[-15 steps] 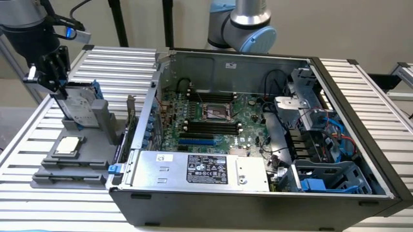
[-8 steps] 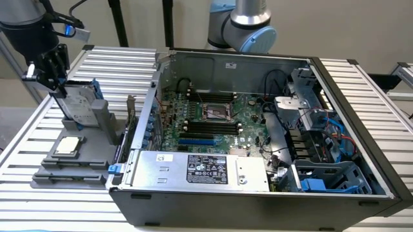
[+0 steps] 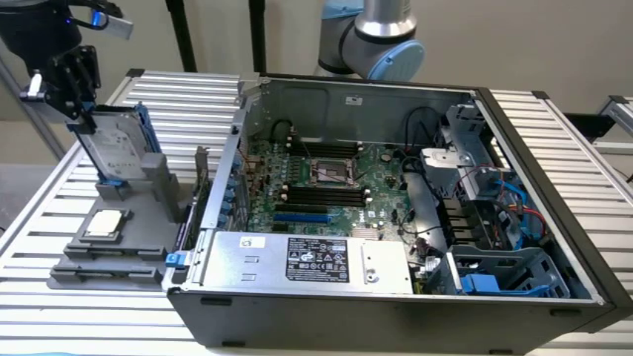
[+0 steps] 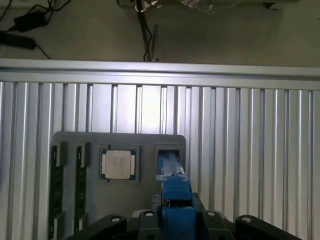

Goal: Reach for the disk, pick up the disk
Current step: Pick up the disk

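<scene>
Gripper (image 4: 176, 216): fingers drawn in narrow on the blue-framed top edge of the disk (image 4: 170, 166). The disk stands upright on edge directly under the gripper, its lower end at the slot of the grey fixture (image 4: 70, 140). A square chip (image 4: 119, 164) sits just beside that slot. Beyond the fixture the slatted table (image 4: 250, 175) lies open. The open computer case (image 3: 396, 311) stands near, on the exterior view's right.
</scene>
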You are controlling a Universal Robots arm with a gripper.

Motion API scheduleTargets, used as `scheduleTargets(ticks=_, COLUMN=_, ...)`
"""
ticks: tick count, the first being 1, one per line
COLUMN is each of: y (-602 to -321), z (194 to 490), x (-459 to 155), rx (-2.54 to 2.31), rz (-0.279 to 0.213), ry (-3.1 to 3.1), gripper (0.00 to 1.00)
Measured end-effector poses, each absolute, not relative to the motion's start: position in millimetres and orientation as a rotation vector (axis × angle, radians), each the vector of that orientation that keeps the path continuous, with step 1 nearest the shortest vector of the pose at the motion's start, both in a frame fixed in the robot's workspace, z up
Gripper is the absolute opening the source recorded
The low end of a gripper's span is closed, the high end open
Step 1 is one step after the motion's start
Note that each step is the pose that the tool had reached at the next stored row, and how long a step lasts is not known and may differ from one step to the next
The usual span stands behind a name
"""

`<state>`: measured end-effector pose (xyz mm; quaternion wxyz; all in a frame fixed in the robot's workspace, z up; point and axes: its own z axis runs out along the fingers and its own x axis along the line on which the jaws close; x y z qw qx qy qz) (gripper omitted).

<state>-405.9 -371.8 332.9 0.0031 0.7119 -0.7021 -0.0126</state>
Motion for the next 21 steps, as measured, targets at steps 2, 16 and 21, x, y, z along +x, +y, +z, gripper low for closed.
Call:
scheduleTargets(ticks=2, y=-372, z=342, x=-405, rx=2.232, rz=-0.04, ry=-2.201, gripper=0.33)
scheduleTargets(ticks=16, y=-375, z=406, x=-380, rx=2.249, rz=-0.05, ry=-2.193, gripper=0.33)
scheduleTargets(ticks=21, y=-379, z=428, x=-361, rx=2.254, rz=-0.057, ry=-2.195, gripper=0.33)
